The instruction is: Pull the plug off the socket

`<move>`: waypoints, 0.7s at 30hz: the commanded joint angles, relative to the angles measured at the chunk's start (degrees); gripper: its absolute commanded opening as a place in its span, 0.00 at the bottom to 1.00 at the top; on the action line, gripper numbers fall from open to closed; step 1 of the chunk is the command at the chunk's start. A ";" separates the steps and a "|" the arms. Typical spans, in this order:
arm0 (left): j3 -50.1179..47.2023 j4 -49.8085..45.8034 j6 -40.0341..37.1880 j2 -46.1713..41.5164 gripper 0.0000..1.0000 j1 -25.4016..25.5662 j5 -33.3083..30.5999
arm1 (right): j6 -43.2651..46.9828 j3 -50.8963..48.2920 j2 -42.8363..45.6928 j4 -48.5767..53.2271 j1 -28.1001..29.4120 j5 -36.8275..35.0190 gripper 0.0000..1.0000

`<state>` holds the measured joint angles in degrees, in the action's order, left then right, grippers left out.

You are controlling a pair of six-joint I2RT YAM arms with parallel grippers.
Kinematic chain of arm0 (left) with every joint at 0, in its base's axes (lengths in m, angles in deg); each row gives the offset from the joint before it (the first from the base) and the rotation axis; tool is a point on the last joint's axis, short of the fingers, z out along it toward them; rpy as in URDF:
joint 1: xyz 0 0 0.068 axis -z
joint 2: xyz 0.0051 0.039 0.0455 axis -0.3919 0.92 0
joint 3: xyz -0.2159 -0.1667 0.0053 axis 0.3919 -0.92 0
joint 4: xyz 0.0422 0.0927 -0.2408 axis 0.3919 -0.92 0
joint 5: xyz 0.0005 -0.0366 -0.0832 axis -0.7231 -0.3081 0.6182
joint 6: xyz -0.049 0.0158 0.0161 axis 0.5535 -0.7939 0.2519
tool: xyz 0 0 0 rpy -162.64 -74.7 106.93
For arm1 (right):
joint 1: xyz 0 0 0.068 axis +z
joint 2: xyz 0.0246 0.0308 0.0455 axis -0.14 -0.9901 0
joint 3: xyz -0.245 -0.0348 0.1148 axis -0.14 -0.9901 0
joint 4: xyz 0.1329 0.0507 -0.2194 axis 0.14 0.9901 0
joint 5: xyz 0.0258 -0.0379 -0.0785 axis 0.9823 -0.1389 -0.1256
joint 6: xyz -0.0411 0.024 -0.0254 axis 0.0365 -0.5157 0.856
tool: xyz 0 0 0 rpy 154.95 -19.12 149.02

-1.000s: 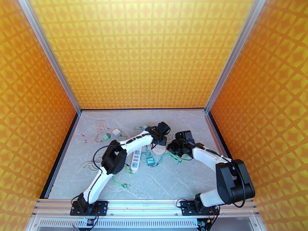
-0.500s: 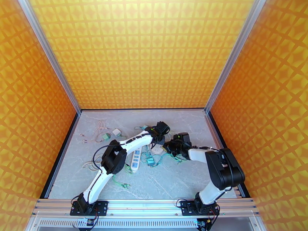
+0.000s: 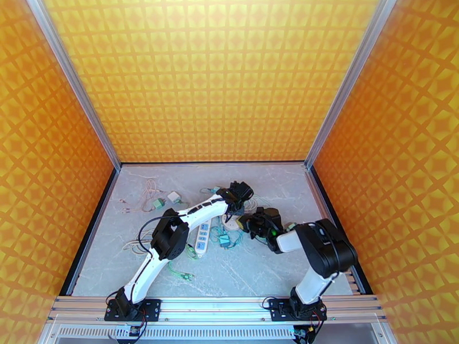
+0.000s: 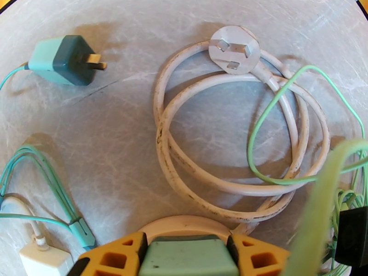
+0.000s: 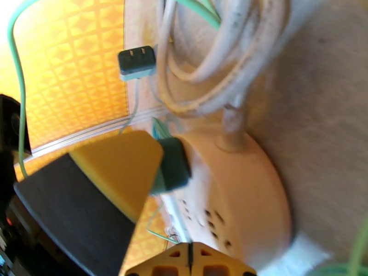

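Swung left and folded in since a second ago: right gripper, closed on nothing, tips at socket edge. Green plug clamped in left gripper, sitting on socket top, mid-table, just beside coiled white cord

White arms with black joints, yellow fingers.

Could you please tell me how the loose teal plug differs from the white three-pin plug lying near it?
The teal plug is a boxy two-tone block, while the white plug is a flat round disc. The teal plug lies on its side, prongs pointing sideways; the white plug lies face up. The teal plug trails a thin cord; the white plug ends a thick coiled cable. Both lie unplugged on the table.
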<state>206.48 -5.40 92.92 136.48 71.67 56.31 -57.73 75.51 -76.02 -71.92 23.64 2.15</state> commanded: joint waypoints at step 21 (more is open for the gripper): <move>0.67 -2.61 -1.85 0.50 0.19 3.24 -4.09 | 1.56 0.22 -0.53 28.32 2.28 -9.64 0.00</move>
<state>206.56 -6.19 92.24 136.48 73.14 51.56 -57.34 77.63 -73.46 -61.63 25.68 -3.65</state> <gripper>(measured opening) 0.389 0.039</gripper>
